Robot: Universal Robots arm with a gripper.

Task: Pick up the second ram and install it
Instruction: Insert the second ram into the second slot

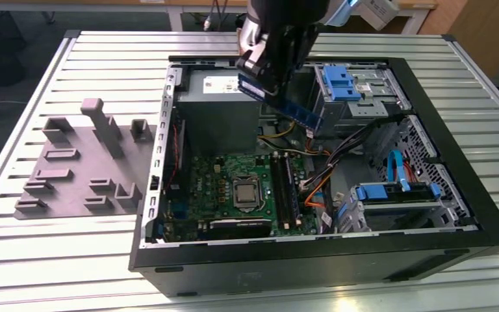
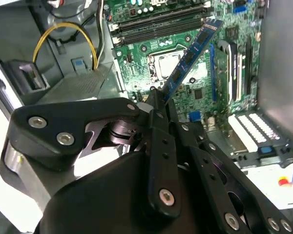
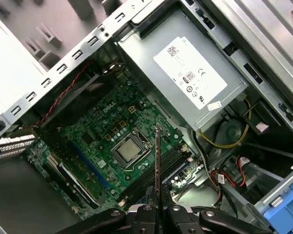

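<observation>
Pincer (image 2: pixel 158 105) was clamped around the middle part of the second ram, a long flat blue circuit-board stick with black chips (image 2: pixel 190 53); the rest stuck out free on both sides of the fingertips (image 2: pixel 155 97). In the exterior view the stick (image 1: pixel 286 105) hung tilted in the air inside the open black tower computer case (image 1: pixel 457 214), over the grey metal power supply box (image 1: pixel 215 104) and above the green motherboard (image 1: pixel 232 195), touching neither.

Not seated yet. Long black memory slots (image 2: pixel 158 27) sat beside the square silver processor (image 2: pixel 168 63). In the first wrist view the stick showed edge-on as a thin line (image 3: pixel 157 161) pointing at the slots (image 3: pixel 158 168) next to the processor (image 3: pixel 129 150).

My read on doing this step well:
- Square the tilt first, so the long edge sits parallel to a slot, not diagonal as in the second wrist view.
- Centre over 1 slot only; they lie close together, so a sideways miss likely lands on the neighbour or a latch.
- Keying notch couldn't be made out; confirm orientation before pressing.
- Grip is near the middle, but push force could still rock the stick. Go straight down, slowly.
- Yellow and orange cable bundle (image 1: pixel 319 175) ran near the slots; keep clear.

Grey plastic holder tray (image 1: pixel 76 162) sat on the slatted metal surface (image 1: pixel 59 260) beside the case.
</observation>
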